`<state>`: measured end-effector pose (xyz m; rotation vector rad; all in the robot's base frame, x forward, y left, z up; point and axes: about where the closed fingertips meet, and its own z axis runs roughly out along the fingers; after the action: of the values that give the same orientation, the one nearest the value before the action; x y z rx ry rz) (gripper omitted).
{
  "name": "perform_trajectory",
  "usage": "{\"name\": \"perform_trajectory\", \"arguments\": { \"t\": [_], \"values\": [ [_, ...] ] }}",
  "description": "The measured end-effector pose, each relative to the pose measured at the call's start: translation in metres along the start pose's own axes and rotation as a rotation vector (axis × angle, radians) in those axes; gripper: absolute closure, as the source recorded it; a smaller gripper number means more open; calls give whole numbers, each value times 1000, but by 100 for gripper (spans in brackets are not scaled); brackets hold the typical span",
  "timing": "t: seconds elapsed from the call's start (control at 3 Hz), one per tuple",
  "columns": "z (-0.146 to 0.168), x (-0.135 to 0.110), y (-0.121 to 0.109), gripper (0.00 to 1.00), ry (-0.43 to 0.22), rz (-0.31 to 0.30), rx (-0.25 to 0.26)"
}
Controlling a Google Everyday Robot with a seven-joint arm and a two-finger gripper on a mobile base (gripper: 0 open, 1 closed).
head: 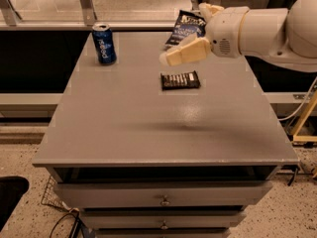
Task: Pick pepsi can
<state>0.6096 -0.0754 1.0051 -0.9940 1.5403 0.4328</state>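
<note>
The pepsi can (104, 43) stands upright at the back left corner of the grey table (124, 128). It is blue with white lettering down its side and a silver top rim. My gripper (171, 57) hangs above the middle back of the table, to the right of the can and well apart from it. Its cream-coloured tip points left toward the can. The white arm reaches in from the right edge of the view.
A flat dark snack bar (180, 80) lies on the table just below the gripper. A dark-blue chip bag (185, 28) lies at the back edge, partly hidden behind the arm. Drawers (163, 197) sit under the tabletop. A rail runs behind the table.
</note>
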Motion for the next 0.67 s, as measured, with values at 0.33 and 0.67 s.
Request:
{"name": "perform_trajectory", "arguments": {
  "t": [0.33,0.67],
  "values": [
    [5,-10,-13,0,-30,-5,62],
    [7,-11,-13,0,-29,-3,75]
  ]
}}
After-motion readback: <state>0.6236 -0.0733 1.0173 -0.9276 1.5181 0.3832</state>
